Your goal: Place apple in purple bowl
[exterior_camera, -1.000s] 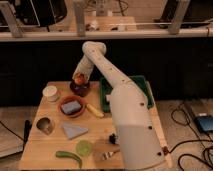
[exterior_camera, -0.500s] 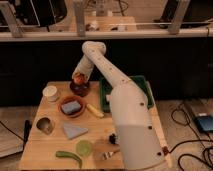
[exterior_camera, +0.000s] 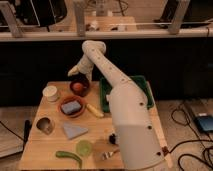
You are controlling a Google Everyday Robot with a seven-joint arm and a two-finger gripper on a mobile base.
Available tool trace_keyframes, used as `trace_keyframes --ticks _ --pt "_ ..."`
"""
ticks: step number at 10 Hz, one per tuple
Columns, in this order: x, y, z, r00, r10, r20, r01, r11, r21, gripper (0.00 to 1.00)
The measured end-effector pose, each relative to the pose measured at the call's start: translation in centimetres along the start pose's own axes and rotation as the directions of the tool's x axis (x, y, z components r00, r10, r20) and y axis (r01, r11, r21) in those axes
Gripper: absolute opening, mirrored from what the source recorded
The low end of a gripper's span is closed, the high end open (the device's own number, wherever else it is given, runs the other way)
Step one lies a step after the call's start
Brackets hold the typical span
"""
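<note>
The apple point(exterior_camera: 77, 87), small and orange-red, lies inside the dark purple bowl point(exterior_camera: 85, 92) at the back of the wooden table. My gripper point(exterior_camera: 75, 72) hangs above the bowl's back-left rim, at the end of the white arm that reaches from the front right. The gripper is well above the apple and does not touch it.
A white cup point(exterior_camera: 50, 92) stands left of the bowl. An orange-brown bowl point(exterior_camera: 62, 111) holds a blue sponge point(exterior_camera: 71, 106). A yellow banana piece point(exterior_camera: 95, 110), a green tray point(exterior_camera: 104, 95), a metal cup point(exterior_camera: 45, 125), a grey cloth point(exterior_camera: 75, 131) and a green pepper point(exterior_camera: 69, 157) lie nearby.
The apple sat higher, at the gripper, in the earlier frames; now it lies low in the purple bowl. The arm has barely moved.
</note>
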Motion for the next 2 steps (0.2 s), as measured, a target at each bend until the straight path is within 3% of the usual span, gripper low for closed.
trace_keyframes --ticks 2 --pt "0.06 0.03 -0.28 1.0 -0.004 -0.005 0.004 1.0 0.003 0.8"
